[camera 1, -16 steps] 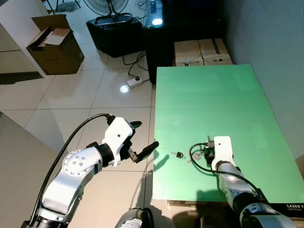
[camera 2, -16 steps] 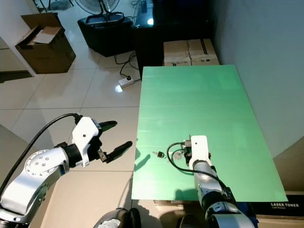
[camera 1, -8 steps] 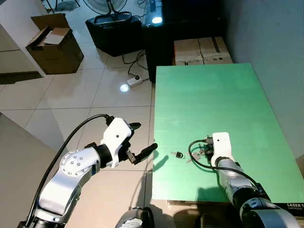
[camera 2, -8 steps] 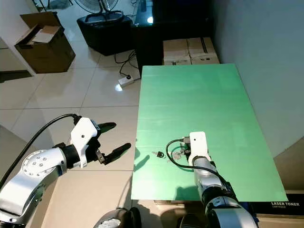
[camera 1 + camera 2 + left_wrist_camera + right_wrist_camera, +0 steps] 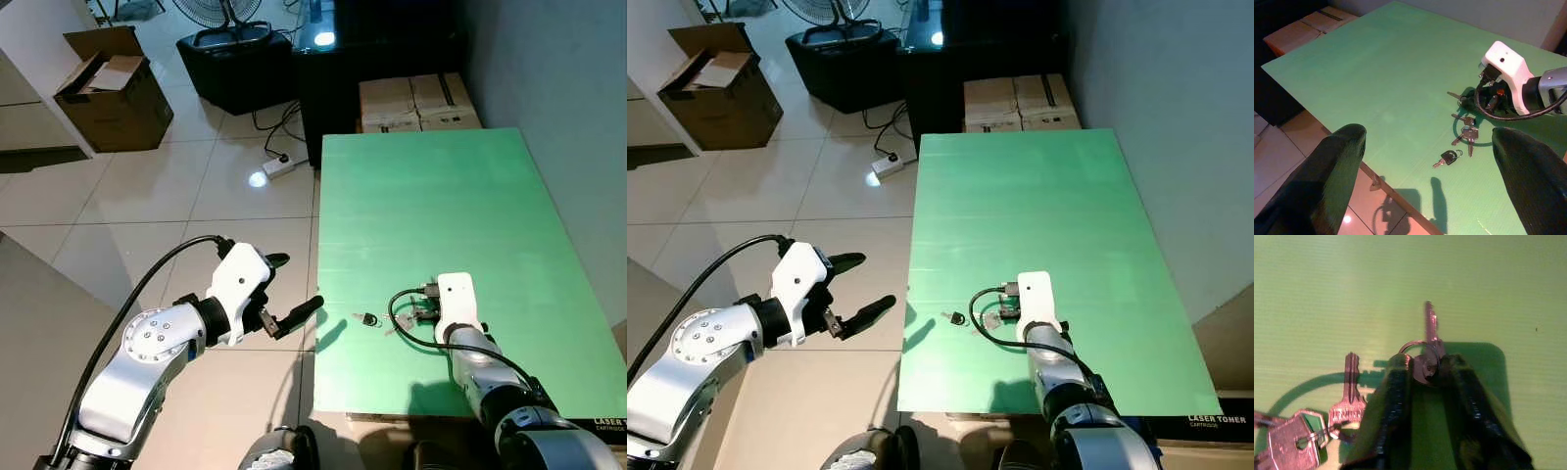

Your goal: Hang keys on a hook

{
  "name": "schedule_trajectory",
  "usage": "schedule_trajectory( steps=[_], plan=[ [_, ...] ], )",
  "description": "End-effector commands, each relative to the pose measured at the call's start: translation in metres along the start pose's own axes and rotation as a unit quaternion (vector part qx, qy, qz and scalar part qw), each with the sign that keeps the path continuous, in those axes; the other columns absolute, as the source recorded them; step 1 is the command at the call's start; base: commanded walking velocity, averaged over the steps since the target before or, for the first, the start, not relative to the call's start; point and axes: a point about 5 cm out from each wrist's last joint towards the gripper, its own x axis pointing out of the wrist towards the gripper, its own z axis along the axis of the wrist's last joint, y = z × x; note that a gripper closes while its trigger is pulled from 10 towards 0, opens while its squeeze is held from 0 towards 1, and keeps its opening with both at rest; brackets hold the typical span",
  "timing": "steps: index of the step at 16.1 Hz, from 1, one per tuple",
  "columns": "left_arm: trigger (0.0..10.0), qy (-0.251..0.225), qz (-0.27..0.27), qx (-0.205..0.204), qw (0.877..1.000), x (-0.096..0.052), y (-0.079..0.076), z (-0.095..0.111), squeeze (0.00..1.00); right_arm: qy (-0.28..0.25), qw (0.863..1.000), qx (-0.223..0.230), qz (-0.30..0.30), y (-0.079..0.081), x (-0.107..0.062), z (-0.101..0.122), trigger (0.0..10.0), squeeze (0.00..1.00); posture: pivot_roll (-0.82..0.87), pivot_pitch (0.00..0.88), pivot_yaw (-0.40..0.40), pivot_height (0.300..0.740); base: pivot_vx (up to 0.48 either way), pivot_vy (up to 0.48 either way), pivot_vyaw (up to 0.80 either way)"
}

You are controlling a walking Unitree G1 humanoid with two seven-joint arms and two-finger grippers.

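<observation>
Right gripper (image 5: 1425,367) low on the green table (image 5: 431,196), fingers pinched on a silver key (image 5: 1429,345) and its ring; more keys (image 5: 1465,133) loose beside, near the front edge. Left gripper (image 5: 284,289) spread wide over floor tiles (image 5: 186,186) beyond the table's side. Broad bare green beyond.

We see a green table (image 5: 421,196) standing against a grey wall (image 5: 549,108). Beyond its far edge lie two closed cardboard boxes (image 5: 416,103) beside a dark cabinet (image 5: 382,49). On the tiled floor (image 5: 147,196) we note an open cardboard box (image 5: 113,88), a fan (image 5: 230,24) and a white power strip (image 5: 278,168).
</observation>
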Motion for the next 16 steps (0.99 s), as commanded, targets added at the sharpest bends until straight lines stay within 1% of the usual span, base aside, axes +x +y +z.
schedule_trajectory(
  steps=[1, 9, 11, 14, 15, 16],
  plan=[
    [10.0, 0.002, 0.0, 0.006, 1.0, -0.004, 0.002, 0.003, 0.0, 0.021, 1.0, -0.002, 0.009, 0.003, -0.002, -0.009, 0.0, 0.0, 0.09, 0.138, 0.175, 0.74, 0.0, 0.0, 0.0],
    [10.0, 0.003, -0.002, 0.012, 1.0, -0.004, 0.005, 0.004, 0.0, 0.023, 1.0, 0.002, 0.009, 0.005, -0.003, -0.011, 0.0, 0.0, 0.09, 0.134, 0.186, 0.74, 0.0, 0.0, 0.0],
    [10.0, 0.003, -0.003, 0.012, 1.0, -0.003, 0.005, 0.004, 0.0, 0.008, 1.0, 0.003, -0.018, 0.002, -0.004, -0.011, 0.0, 0.0, 0.08, 0.128, 0.189, 0.74, 0.0, 0.0, 0.0],
    [10.0, 0.001, -0.008, 0.012, 1.0, 0.0, 0.002, 0.003, 0.0, -0.04, 0.996, 0.032, -0.068, -0.002, -0.011, -0.015, 0.0, 0.0, 0.06, 0.112, 0.187, 0.74, 0.0, 0.0, 0.0],
    [10.0, 0.0, -0.008, 0.014, 1.0, 0.001, 0.002, 0.003, 0.0, -0.071, 0.994, 0.039, -0.073, -0.002, -0.015, -0.012, 0.0, 0.0, 0.05, 0.104, 0.183, 0.74, 0.0, 0.0, 0.0],
    [10.0, -0.001, -0.008, 0.014, 1.0, 0.001, 0.002, 0.002, 0.0, -0.096, 0.991, 0.036, -0.081, -0.002, -0.018, -0.011, 0.0, 0.0, 0.05, 0.1, 0.179, 0.74, 0.0, 0.0, 0.0]
  ],
)
